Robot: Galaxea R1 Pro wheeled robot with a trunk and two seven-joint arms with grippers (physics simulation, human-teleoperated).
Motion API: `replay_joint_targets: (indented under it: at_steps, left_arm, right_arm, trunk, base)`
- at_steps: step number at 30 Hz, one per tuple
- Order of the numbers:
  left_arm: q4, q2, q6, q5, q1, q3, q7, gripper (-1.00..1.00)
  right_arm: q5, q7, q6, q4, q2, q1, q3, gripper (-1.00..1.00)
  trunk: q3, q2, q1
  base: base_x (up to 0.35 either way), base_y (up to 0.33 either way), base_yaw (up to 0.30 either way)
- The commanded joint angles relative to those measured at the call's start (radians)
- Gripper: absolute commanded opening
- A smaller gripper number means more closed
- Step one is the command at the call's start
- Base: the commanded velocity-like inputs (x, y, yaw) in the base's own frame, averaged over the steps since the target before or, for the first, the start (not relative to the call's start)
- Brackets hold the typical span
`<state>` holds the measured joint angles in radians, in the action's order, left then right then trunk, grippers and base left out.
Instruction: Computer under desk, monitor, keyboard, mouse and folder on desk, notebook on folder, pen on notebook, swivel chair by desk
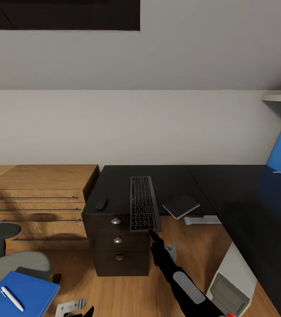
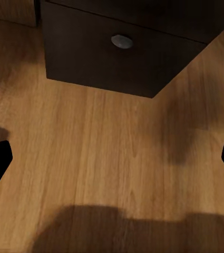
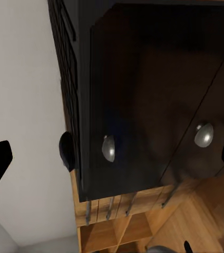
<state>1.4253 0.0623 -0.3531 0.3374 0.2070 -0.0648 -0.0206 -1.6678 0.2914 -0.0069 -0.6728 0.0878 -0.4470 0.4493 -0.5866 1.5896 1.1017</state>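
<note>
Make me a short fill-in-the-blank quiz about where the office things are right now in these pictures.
1. The keyboard lies on the desk with the mouse to its ____.
2. The white pen lies on top of the ____ folder.
3. The notebook overhangs the desk's ____.
4. The right tool is at the keyboard's ____ end.

Missing words: left; blue; edge; near

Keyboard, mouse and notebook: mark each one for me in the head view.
keyboard (image 1: 142,203): head view, middle of the key field.
mouse (image 1: 101,204): head view, top of its dark shell.
notebook (image 1: 181,205): head view, centre of the dark cover.
</note>
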Motion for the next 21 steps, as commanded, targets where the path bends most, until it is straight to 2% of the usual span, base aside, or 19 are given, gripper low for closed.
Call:
replay_joint_targets:
  at_steps: [1,8,15,21]
  left_arm:
    - [0.001,0.001,-0.004,0.008,0.000,-0.001,-0.002,1.00]
    - [0.001,0.001,-0.003,0.008,0.000,-0.001,-0.001,1.00]
    - [0.000,0.002,-0.003,0.008,0.000,0.000,-0.001,1.00]
    - [-0.007,0.002,-0.004,0.008,0.000,-0.001,-0.001,1.00]
  right_arm:
    - [-0.010,0.005,-0.001,0.001,0.000,-0.001,0.003,1.00]
    - [-0.010,0.005,-0.001,0.001,0.000,-0.001,0.003,1.00]
    - [-0.010,0.005,-0.001,0.001,0.000,-0.001,0.003,1.00]
    - [-0.010,0.005,-0.001,0.001,-0.001,-0.001,0.003,1.00]
  trunk:
    - [-0.001,0.000,0.000]
    - [-0.001,0.000,0.000]
    - [-0.001,0.000,0.000]
    - [-0.001,0.000,0.000]
  base:
    - [0.000,0.000,0.000]
    - [0.015,0.011,0.000]
    - [0.165,0.109,0.000]
    - [0.076,0.019,0.000]
